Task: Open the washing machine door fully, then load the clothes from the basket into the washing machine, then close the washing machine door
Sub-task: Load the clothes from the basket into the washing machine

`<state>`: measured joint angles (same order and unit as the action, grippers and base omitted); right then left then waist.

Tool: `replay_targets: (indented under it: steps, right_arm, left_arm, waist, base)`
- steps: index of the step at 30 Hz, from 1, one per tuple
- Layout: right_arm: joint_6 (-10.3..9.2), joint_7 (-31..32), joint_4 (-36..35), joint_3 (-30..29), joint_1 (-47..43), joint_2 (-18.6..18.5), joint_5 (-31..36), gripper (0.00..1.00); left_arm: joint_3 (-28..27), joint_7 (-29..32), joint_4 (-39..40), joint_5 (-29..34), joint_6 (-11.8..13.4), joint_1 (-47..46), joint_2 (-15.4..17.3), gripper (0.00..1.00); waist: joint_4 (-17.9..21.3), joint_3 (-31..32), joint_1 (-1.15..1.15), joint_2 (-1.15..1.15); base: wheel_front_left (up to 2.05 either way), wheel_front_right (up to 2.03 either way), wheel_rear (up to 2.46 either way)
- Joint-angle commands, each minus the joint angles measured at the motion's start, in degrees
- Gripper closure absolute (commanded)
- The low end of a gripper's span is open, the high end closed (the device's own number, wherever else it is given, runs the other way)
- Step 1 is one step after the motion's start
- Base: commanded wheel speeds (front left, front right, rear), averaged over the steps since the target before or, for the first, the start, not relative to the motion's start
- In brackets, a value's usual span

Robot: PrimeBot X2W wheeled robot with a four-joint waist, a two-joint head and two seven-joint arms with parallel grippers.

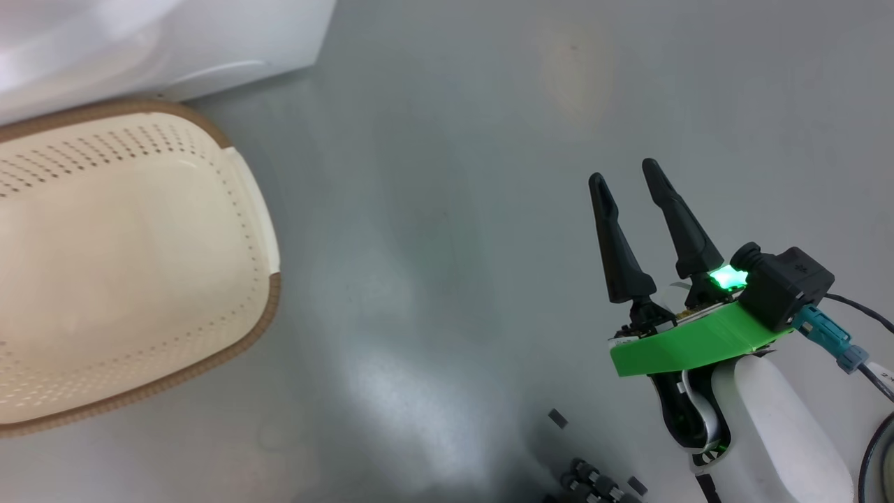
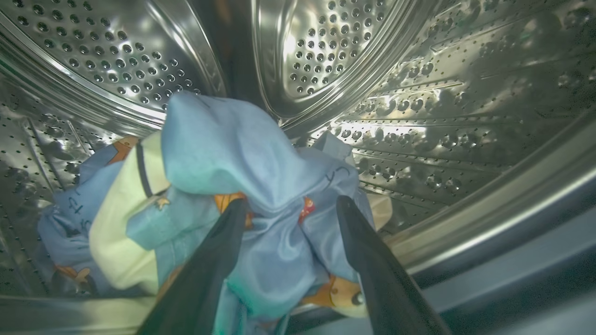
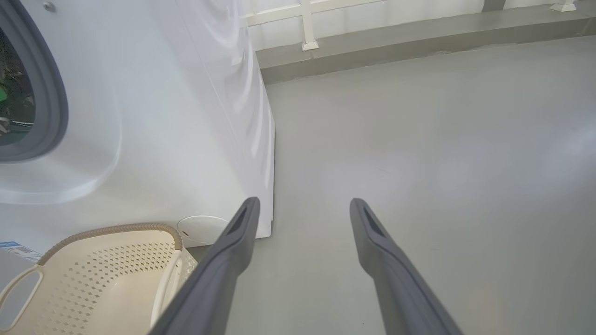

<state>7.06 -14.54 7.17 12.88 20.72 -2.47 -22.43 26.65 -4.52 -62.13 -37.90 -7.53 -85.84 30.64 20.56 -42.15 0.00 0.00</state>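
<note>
Both sets of fingers are spread wide. The left gripper (image 2: 291, 201) is poking into the washing machine (image 3: 163, 116), with the clothes (image 2: 223, 139) piled in the drum (image 2: 116, 60) right at its tips. The right gripper (image 1: 624, 171) hangs over the floor (image 1: 454, 209), well to the right of the basket (image 1: 269, 279).

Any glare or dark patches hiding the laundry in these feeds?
Left wrist view: drum steel glints, left side dim, clothes clearly lit. Head view: soft sheen on floor, basket washed out. Right wrist view: even light, wide-angle bends the washer edge.
</note>
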Motion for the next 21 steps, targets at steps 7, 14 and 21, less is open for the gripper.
replay_targets:
  steps: [7, 14, 21]
  right_arm:
    - [0.43, -0.46, 0.75, -0.10, -0.38, -0.41, 1.84, 0.00]
    - [0.43, -0.46, 2.66, -0.53, -0.46, -0.41, 3.23, 0.00]
    - [0.43, -0.46, 4.41, -0.60, -0.71, -0.41, 4.31, 0.00]
  left_arm:
    - [0.85, -8.76, 1.80, -1.98, 0.05, 8.36, -1.20, 0.00]
    - [-1.26, -10.42, 5.14, -3.52, 0.09, 17.55, -2.76, 0.00]
    - [-5.87, -10.46, 12.70, -0.77, 1.82, 25.83, -3.75, 0.00]
  waist:
    - [-4.01, 5.90, 0.00, 0.00]
    - [-6.13, 11.05, 0.00, 0.00]
    - [-7.66, 15.34, 0.00, 0.00]
  base:
    - [0.00, 0.00, 0.00]
    - [0.00, 0.00, 0.00]
    - [0.00, 0.00, 0.00]
